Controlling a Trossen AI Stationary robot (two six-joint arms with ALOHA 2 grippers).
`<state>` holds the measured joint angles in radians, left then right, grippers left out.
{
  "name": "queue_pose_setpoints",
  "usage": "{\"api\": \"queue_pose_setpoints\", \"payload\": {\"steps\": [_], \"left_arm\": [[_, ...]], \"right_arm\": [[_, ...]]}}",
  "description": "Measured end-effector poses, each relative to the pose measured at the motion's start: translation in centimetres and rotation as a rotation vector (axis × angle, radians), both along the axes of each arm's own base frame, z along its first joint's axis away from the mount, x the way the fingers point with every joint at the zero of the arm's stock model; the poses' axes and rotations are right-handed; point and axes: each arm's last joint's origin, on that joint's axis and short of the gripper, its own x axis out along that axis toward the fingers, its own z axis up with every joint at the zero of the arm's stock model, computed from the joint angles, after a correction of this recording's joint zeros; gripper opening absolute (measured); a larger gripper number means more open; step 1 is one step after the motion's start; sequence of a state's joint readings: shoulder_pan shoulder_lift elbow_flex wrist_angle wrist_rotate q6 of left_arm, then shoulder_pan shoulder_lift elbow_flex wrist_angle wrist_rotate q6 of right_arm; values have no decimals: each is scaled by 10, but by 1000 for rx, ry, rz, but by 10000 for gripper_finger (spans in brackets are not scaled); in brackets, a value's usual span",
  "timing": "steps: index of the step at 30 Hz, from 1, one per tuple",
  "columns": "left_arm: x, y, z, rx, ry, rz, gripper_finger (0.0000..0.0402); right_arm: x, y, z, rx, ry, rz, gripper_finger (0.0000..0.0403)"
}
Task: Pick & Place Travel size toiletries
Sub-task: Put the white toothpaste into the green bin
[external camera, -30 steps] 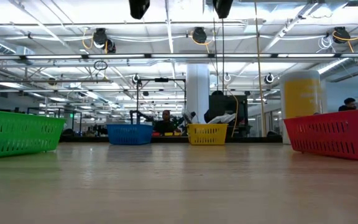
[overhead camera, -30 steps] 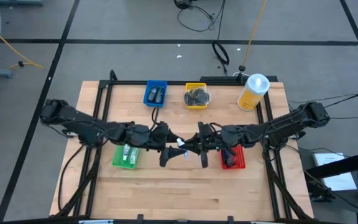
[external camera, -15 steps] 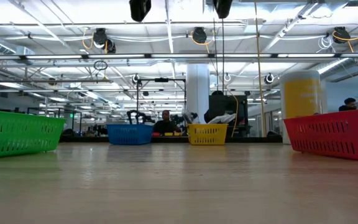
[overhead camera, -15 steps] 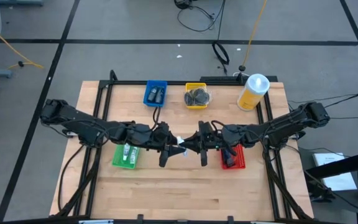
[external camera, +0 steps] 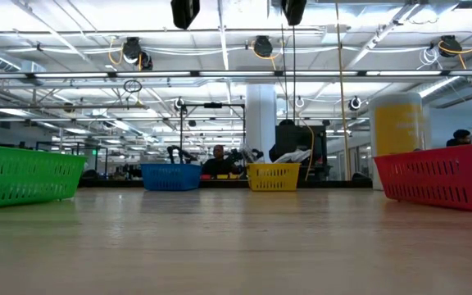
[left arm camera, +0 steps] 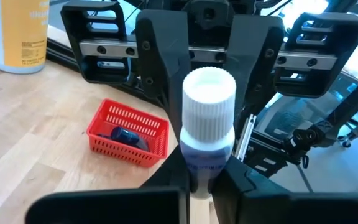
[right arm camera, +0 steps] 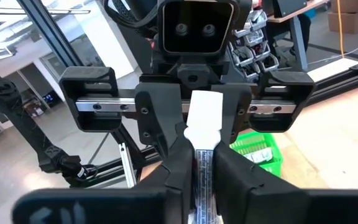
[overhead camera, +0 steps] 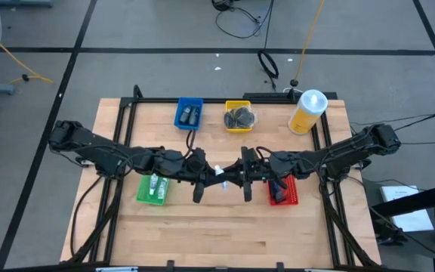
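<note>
Above the middle of the tabletop [overhead camera: 202, 234], the left gripper [overhead camera: 207, 177] and the right gripper [overhead camera: 236, 177] face each other with a small white tube [overhead camera: 219, 175] spanning the gap between them, lifted clear of the wood. In the left wrist view the tube [left arm camera: 207, 127] shows its ribbed white cap and bluish body gripped between that arm's own dark fingers [left arm camera: 232, 186], so the left jaws are clenched on it, with the other arm's fingers standing on either side of the cap end. In the right wrist view the tube's flat crimped end [right arm camera: 204, 124] points away from the camera, and the right arm's fingers [right arm camera: 179, 171] are still on both sides of the tube body, but the right jaws are opening to let go of it. A green tray [overhead camera: 152, 190] lies near the left edge of the tabletop with pale items in it, and a red tray [overhead camera: 284, 193] lies toward the right edge holding a dark item. A blue tray [overhead camera: 189, 114] and a yellow tray [overhead camera: 238, 115] sit along the far edge, each with small dark toiletries inside, and a big yellow bottle [overhead camera: 308, 112] stands at the far right corner.
</note>
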<state>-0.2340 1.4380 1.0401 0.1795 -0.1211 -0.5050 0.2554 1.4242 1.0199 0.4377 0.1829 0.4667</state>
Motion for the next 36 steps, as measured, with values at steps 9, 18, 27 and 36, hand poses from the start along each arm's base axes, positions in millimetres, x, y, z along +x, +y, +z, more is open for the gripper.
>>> {"api": "queue_pose_setpoints", "payload": {"steps": [9, 18, 27, 36], "left_arm": [[-2, 0, 0, -3, 22, -17, 7], [-10, 2, 0, -16, 86, -16, 9], [-40, 10, 8, -68, 237, 43, 22], [-93, 14, -4, -238, 654, 145, 9]], "right_arm": [[0, 1, 0, 23, 1, 36, 138], [-17, -7, 16, 44, 14, 41, 208], [-46, -16, 33, -3, 66, 31, 202], [-48, -16, 24, -16, 163, 31, 199]]}}
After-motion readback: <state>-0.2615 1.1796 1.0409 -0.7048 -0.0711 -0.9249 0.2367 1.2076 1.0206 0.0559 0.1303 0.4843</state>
